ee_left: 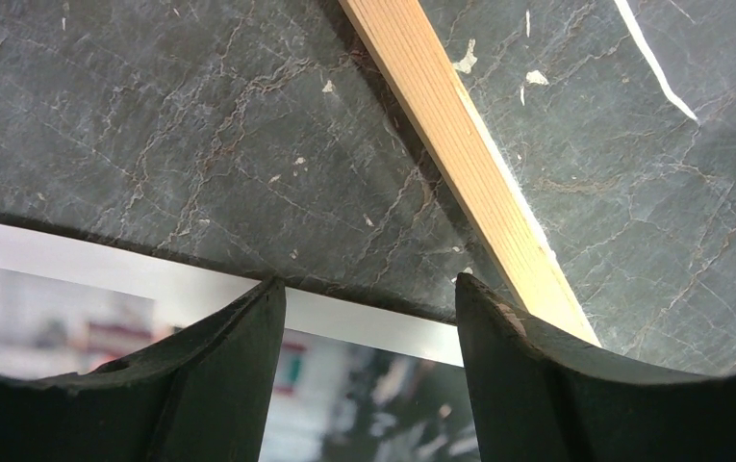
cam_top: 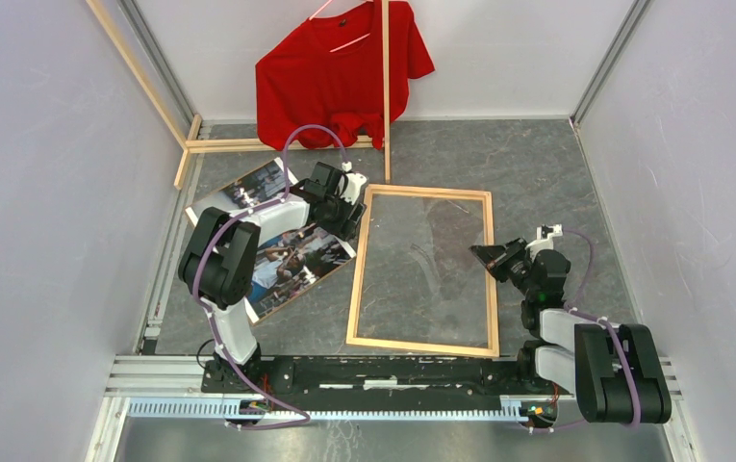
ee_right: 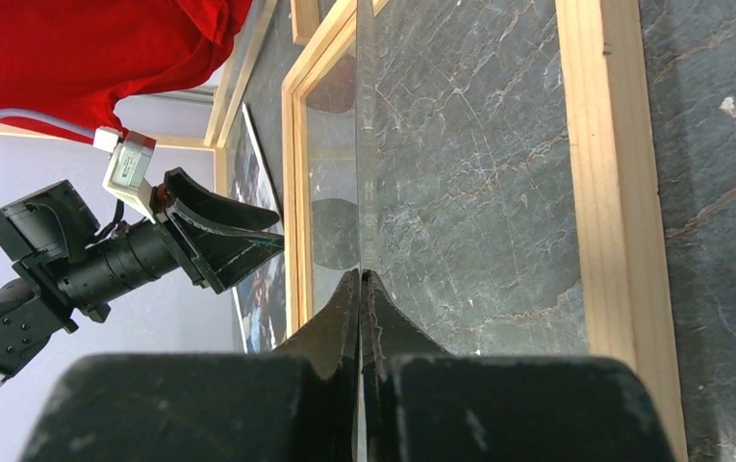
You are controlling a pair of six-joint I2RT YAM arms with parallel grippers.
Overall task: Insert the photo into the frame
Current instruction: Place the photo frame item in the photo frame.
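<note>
Light-wood strips bound the frame [cam_top: 358, 269], which lies flat in the middle of the dark marbled surface [cam_top: 546, 173], the stone showing through its clear pane. The photo [cam_top: 296, 258] lies face up just left of it, turned at an angle. Its right corner comes up beside the frame's left strip, though contact cannot be judged. The left gripper [ee_left: 368, 289] hangs low over the photo's white-bordered edge, its jaws spread wide and holding nothing, with the border showing below the gap. The right gripper [cam_top: 479, 253] sits at the frame's right side, its tips at the pane's raised right edge and its jaws pressed together. They pinch that edge.
</note>
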